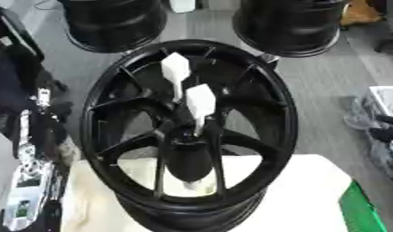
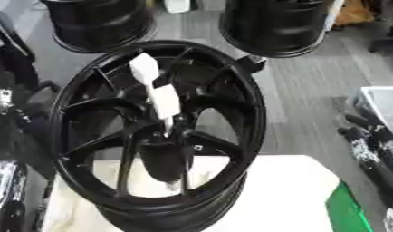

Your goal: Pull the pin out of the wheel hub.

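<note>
Here, two white pins (image 1: 199,103) in one wheel hub (image 1: 188,136)

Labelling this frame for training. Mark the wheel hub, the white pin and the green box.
wheel hub (image 1: 186,141): left eye view, on the black centre where the spokes meet.
white pin (image 1: 200,100): left eye view, on its broad upper part.
green box (image 1: 360,209): left eye view, on its visible side.

Illumination is even, diffuse and moderately bright, with no single evident source. Both views are soft overall, and fine detail is smeared. The black wheel hub (image 1: 188,131) shows faint grey sheen along its rim. The white table (image 1: 303,195) appears slightly overexposed. Shadows are weak.
</note>
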